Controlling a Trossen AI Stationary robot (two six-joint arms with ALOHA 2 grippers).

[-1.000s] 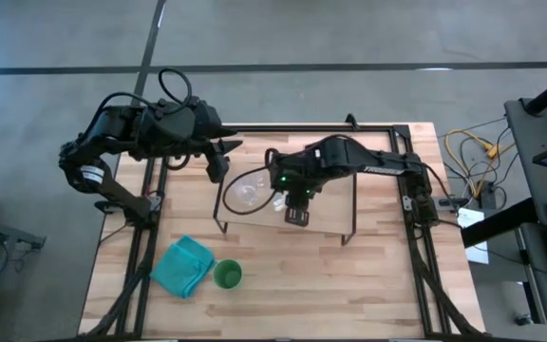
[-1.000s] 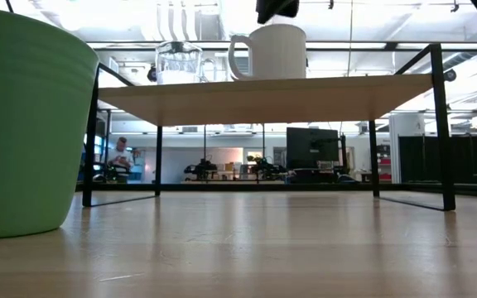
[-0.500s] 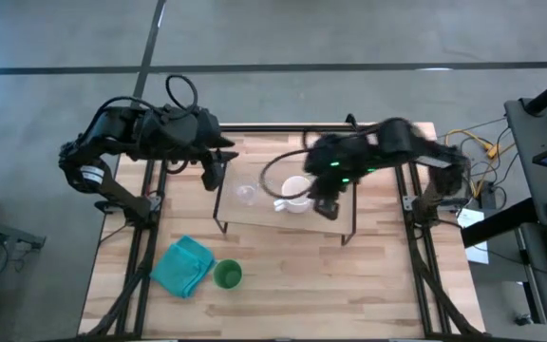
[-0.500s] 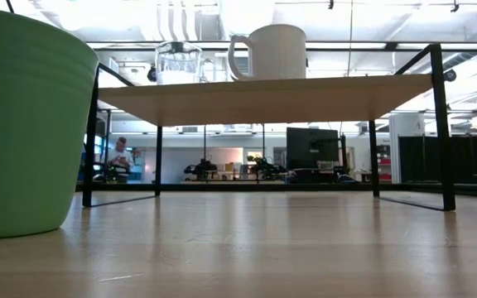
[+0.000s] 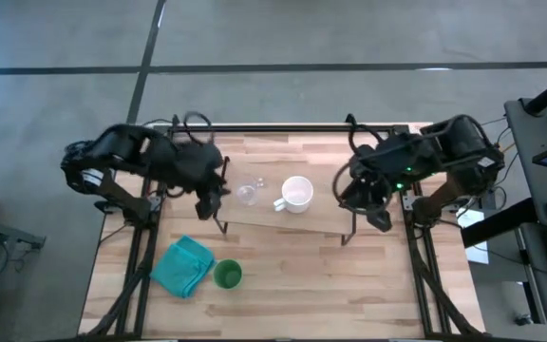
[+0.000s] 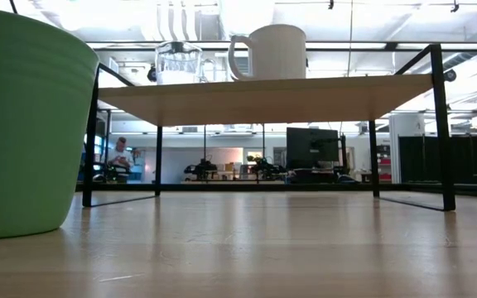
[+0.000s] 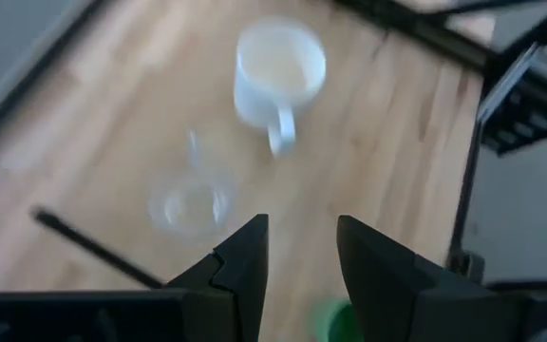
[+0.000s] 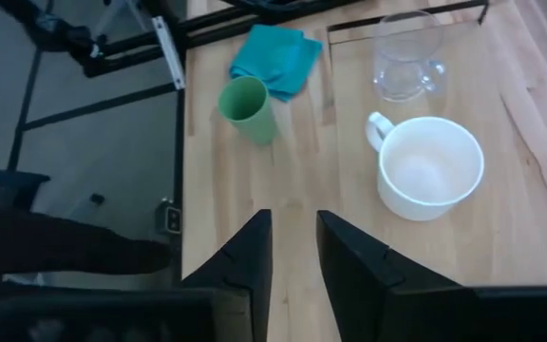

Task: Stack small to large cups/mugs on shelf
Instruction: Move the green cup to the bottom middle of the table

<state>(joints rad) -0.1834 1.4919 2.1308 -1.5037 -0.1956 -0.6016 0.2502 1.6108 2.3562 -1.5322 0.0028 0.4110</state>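
A clear glass cup [image 5: 246,193] and a white handled mug [image 5: 297,193] stand side by side on the light-wood shelf [image 5: 326,217], the glass to the left. They also show in the low view: the glass [image 6: 178,62] and the mug [image 6: 276,51]. The green cup [image 5: 228,275] stands on the tabletop near the front left, beside the teal cloth [image 5: 183,266]. My left gripper [image 5: 212,195] is open and empty at the shelf's left end. My right gripper [image 5: 380,217] is open and empty past the shelf's right end.
The shelf stands on thin black wire legs [image 6: 441,124] in the middle of the wooden table [image 5: 302,294]. The table's black frame [image 5: 145,256] runs along both sides. Bare tabletop lies in front of the shelf, right of the green cup.
My right gripper has drawn back from above the white mug toward the table's right edge, past the shelf's end. The mug stays upright on the shelf. My left gripper has moved a little toward the near edge, beside the shelf's left end.
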